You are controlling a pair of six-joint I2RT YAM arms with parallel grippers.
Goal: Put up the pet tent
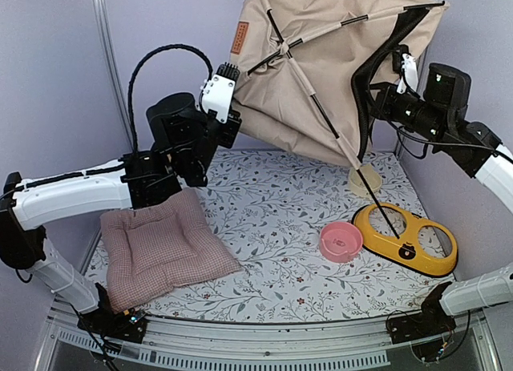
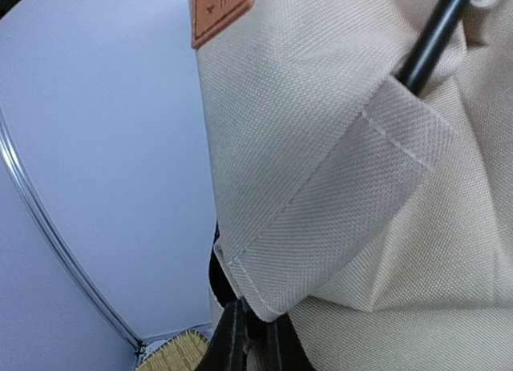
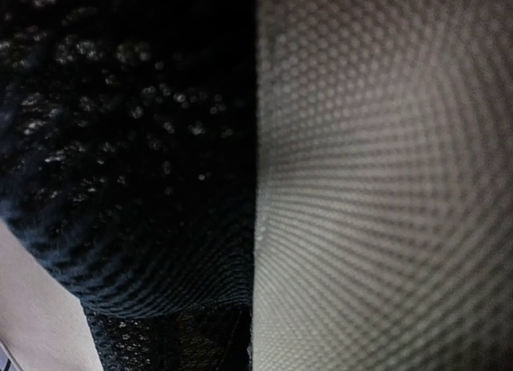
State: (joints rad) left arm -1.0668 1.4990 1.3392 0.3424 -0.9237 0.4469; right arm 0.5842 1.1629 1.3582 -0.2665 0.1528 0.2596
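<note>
The pet tent [image 1: 321, 58], beige fabric with thin black poles and a brown label patch [image 1: 240, 36], hangs tilted in the air over the back of the table. My left gripper [image 1: 228, 108] is shut on its lower left hem. In the left wrist view its black fingers [image 2: 234, 339] pinch the stitched edge of the tent [image 2: 321, 195] below the label [image 2: 220, 10]. My right gripper [image 1: 394, 84] grips the tent's black rim at the right. Black mesh [image 3: 120, 147] and beige cloth [image 3: 385, 187] fill the right wrist view and hide the fingers. One pole tip [image 1: 385, 215] reaches down onto the yellow feeder.
A pink checked cushion [image 1: 164, 247] lies at the front left of the floral mat [image 1: 264, 227]. A pink bowl [image 1: 341, 241], a yellow double feeder [image 1: 417, 247] and a small beige dish [image 1: 365, 180] sit at the right. Metal frame tubes [image 1: 108, 58] stand at the back.
</note>
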